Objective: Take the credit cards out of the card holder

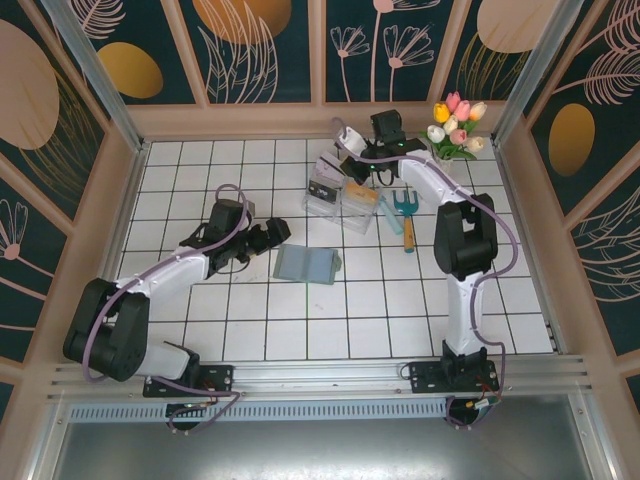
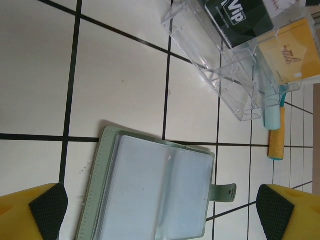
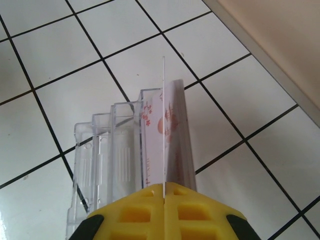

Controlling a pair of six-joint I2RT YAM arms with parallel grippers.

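Now, from above, the card holder (image 1: 307, 264) is seen open on the tabletop (image 1: 200, 320). Left wrist: left tool (image 2: 161, 205) spread, sleeves (image 2: 150, 190) judged emptied, credit cards (image 2: 292, 55) laid in the tray (image 2: 200, 47). Right wrist: right tool (image 3: 163, 189) pinched on one thin card (image 3: 163, 125).

From my end I count one card holder (image 1: 306, 265), one clear tray (image 1: 355, 215), at least three cards (image 2: 292, 55), one garden fork (image 1: 404, 207), one tulip bunch (image 1: 455, 125).

The card holder (image 2: 150, 195) is cropped below — pocket contents seemingly indistinct.
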